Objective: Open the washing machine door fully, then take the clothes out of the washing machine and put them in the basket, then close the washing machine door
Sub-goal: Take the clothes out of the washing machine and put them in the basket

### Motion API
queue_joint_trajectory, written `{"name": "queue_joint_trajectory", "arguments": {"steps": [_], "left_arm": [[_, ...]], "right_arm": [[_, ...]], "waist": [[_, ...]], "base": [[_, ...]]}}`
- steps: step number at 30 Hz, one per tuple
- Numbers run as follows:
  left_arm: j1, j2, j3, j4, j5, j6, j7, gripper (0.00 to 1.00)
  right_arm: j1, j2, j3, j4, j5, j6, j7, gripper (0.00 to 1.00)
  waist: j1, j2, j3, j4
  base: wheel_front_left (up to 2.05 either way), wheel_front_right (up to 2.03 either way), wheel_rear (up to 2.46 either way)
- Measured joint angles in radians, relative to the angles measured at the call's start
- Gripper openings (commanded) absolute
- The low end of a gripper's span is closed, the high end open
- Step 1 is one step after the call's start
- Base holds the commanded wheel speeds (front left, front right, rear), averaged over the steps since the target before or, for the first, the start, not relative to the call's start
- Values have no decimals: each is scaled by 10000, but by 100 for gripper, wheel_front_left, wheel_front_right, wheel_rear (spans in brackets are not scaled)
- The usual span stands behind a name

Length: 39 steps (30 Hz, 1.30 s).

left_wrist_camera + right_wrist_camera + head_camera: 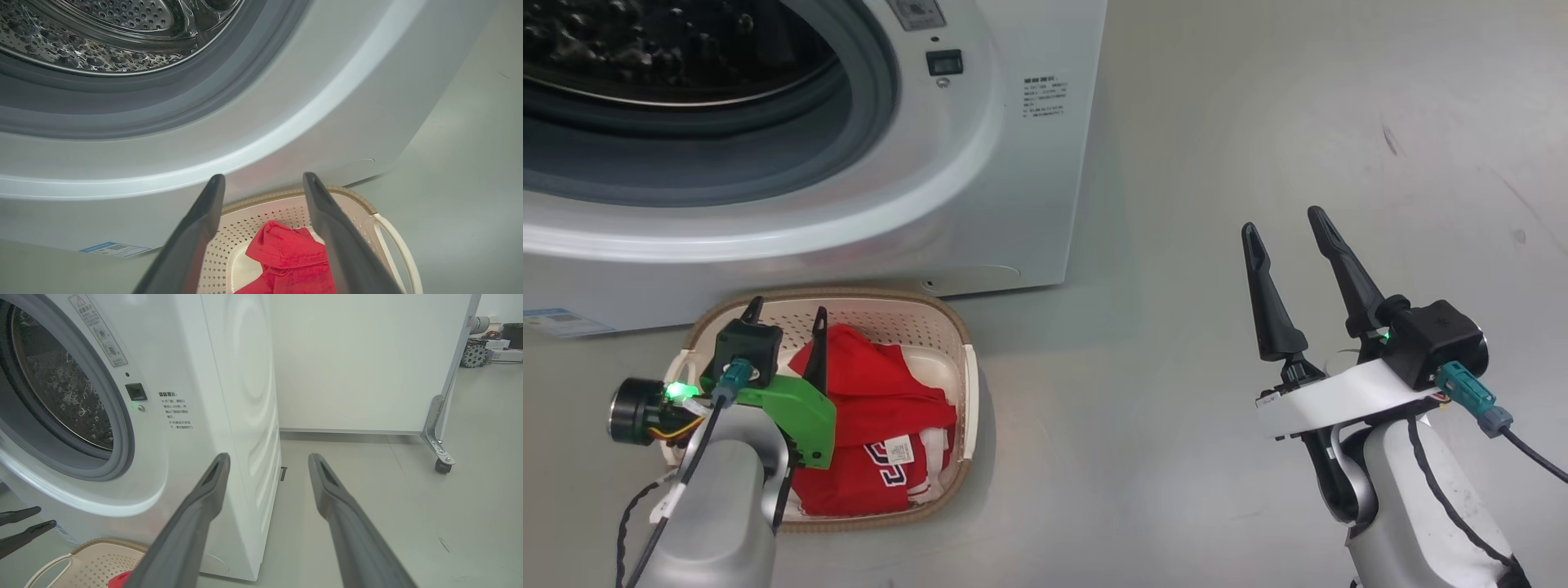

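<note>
The washing machine (980,163) stands at the upper left, its grey-gasketed round opening uncovered and the steel drum (81,45) visible inside. The washing machine door is out of view. In front of it on the floor sits the cream basket (931,327), holding red clothes (882,408) with a white tag. My left gripper (788,306) hovers just over the basket's rear-left part, open, with nothing between its fingers (204,220); the clothes (286,253) lie below them. My right gripper (1282,220) stands open and empty over bare floor to the machine's right.
A blue label (560,321) marks the machine's lower left corner. Grey floor (1176,245) stretches to the machine's right. In the right wrist view a white partition (367,363) on a caster (443,465) stands behind the machine.
</note>
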Motion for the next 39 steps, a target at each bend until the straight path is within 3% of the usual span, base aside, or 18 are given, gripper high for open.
{"name": "queue_joint_trajectory", "arguments": {"steps": [24,39], "left_arm": [[3935,-109,640,-4903,-830,-40,0,100],[5920,-104,428,-6050,-1260,-523,2,100]], "right_arm": [[2179,17,-290,742,393,-102,0,100],[2868,35,-209,523,259,-301,0,100]], "waist": [[-1,0,-3400,1350],[-1,0,-4261,1309]], "base": [[0,0,0],[0,0,0]]}}
